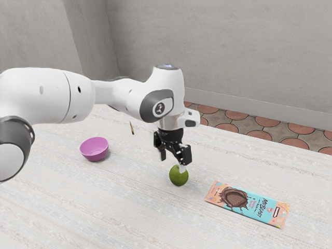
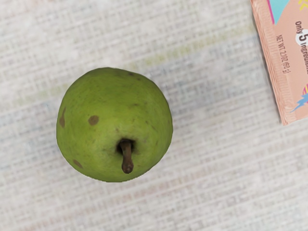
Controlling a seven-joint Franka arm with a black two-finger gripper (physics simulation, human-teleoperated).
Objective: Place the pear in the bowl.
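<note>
My gripper point(image 1: 173, 162) is open above the pear, its two fingers spread apart with nothing held between them. The green pear point(image 1: 179, 176) rests on the table, just below the fingers; one fingertip overlaps its top in the exterior view. Seen from above in the wrist view, the pear point(image 2: 113, 115) shows its brown stem and a few brown spots. A pink-purple bowl point(image 1: 94, 150) stands on the table toward the exterior view's left, apart from the pear, with nothing visible inside.
A chocolate bar in a teal and orange wrapper point(image 1: 246, 204) lies flat toward the exterior view's right of the pear; its pink end point(image 2: 286, 62) appears in the wrist view. A small brown stick-like object point(image 1: 132, 128) is behind, between bowl and gripper. The pale table point(image 1: 129, 207) carries everything.
</note>
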